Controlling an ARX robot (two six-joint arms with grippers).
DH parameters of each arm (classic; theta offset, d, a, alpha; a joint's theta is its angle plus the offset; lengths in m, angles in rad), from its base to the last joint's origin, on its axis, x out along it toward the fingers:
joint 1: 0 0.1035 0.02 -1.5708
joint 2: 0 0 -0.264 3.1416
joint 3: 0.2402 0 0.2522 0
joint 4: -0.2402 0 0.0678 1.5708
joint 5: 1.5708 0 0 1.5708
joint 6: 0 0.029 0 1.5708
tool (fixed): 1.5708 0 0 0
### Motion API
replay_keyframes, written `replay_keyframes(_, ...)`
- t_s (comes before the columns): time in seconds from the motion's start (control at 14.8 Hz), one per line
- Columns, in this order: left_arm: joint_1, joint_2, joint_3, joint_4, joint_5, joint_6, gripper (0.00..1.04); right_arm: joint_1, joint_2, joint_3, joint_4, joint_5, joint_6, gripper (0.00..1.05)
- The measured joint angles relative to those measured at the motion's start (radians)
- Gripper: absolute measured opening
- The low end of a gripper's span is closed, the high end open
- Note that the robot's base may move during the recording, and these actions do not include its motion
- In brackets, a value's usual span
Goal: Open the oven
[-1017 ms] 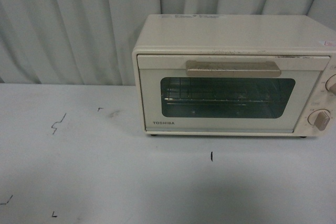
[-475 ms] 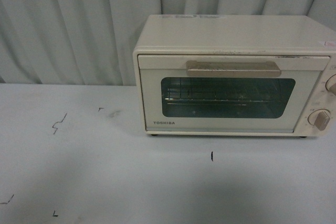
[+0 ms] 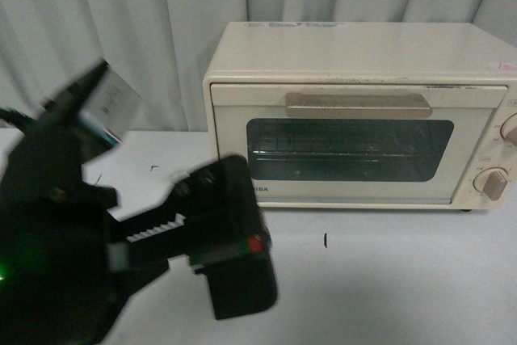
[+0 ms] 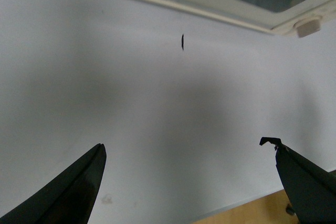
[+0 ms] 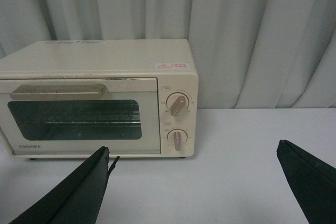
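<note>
Front view: the toaster oven [image 3: 355,54] sits on the table [image 3: 388,280] toward 2 o'clock. Its glass door [image 3: 347,151] is shut flush and nothing touches the bar handle [image 3: 358,105]. The left arm [image 3: 73,232], blurred, fills 8 o'clock, well apart from the handle. Left wrist view: the left gripper [image 4: 184,145] is spread wide and empty over bare table, with the oven's lower edge beyond its tips. Right wrist view: the right gripper [image 5: 193,148] gapes wide and empty, facing the oven front and its knobs [image 5: 178,104]. I judge nothing done yet: reach, grasp and pull-down are all left.
</note>
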Motion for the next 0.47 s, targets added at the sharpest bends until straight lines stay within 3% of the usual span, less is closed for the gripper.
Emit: replay_keyframes(0.47,-0.068,0.397,0.109,0.157,-0.109,-0.377,0.98,0.000,0.000,0.000,0.000,0.000,0.000,0.98)
